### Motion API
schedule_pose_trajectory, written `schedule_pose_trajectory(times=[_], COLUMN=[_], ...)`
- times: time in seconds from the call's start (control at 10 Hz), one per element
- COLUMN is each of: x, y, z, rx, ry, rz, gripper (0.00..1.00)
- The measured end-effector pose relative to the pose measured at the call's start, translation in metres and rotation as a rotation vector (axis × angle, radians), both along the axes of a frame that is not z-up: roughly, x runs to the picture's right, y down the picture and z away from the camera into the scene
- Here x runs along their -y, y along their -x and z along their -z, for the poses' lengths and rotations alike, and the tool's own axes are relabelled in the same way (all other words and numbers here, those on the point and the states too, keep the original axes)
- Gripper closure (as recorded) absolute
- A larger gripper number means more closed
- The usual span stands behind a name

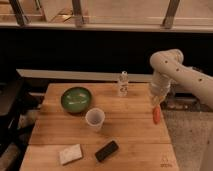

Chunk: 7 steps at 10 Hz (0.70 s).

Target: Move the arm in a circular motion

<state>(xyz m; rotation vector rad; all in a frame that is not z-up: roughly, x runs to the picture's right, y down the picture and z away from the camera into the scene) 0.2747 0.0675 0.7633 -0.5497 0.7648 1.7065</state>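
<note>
The arm (172, 70) is large and cream-white, with thick rounded segments and small dark dots. It comes in from the right edge, bends at a bulbous joint at upper right and points down. Its gripper (157, 101) hangs at the narrow tip over the right edge of the wooden table (130, 132). It is just above a small red-orange object (157, 116) and to the right of a clear bottle (123, 83). Nothing shows in the gripper.
On the table stand a green bowl (76, 99) at back left, a white cup (95, 119) in the middle, a black flat object (107, 150) and a pale sponge-like block (70, 154) at the front. A dark ledge and railing run behind.
</note>
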Motion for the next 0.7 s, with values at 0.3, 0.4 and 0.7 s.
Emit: schedule_pose_trajectory(times=[0.3, 0.4, 0.7], x=[0.031, 0.035, 0.030], y=[0.020, 0.031, 0.091], z=[-0.027, -0.032, -0.032], rx=[0.012, 0.033, 0.173], ry=[-0.012, -0.010, 0.009], rz=[0.008, 0.022, 0.085], gripper=[1.00, 1.00, 1.00])
